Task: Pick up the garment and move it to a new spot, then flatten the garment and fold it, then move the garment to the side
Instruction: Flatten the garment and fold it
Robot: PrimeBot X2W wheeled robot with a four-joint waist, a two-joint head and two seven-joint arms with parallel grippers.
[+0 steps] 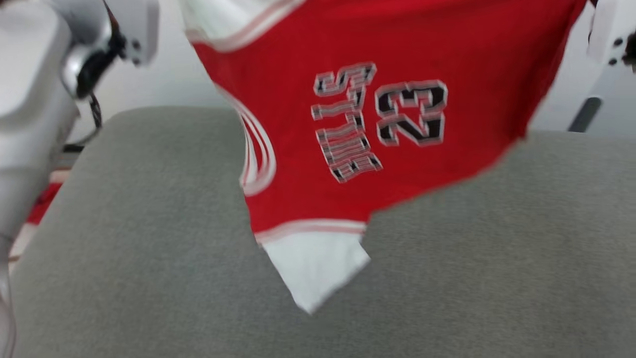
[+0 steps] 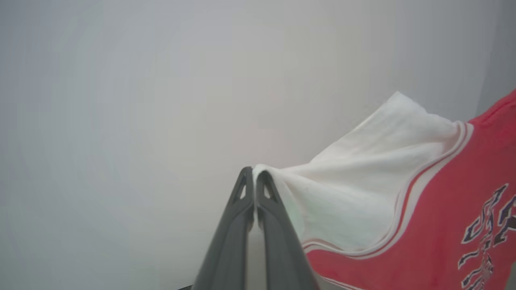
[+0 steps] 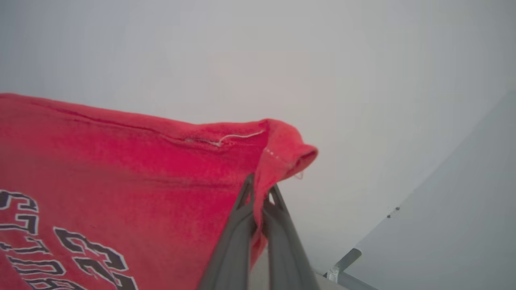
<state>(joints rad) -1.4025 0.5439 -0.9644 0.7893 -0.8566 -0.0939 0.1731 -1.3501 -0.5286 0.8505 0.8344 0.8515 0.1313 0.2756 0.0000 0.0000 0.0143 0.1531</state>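
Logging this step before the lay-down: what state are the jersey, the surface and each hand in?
garment: held up over the grey surface, stretched between both hands, print turned sideways, one white sleeve hanging lowest.
left hand: shut, pinching the edge of the garment's other sleeve.
right hand: shut on a red corner of the garment.
grey surface: lying under the hanging garment.

Hanging garment (image 1: 298, 199) blocks mid; grey surface (image 1: 124, 258) open L & R of it.
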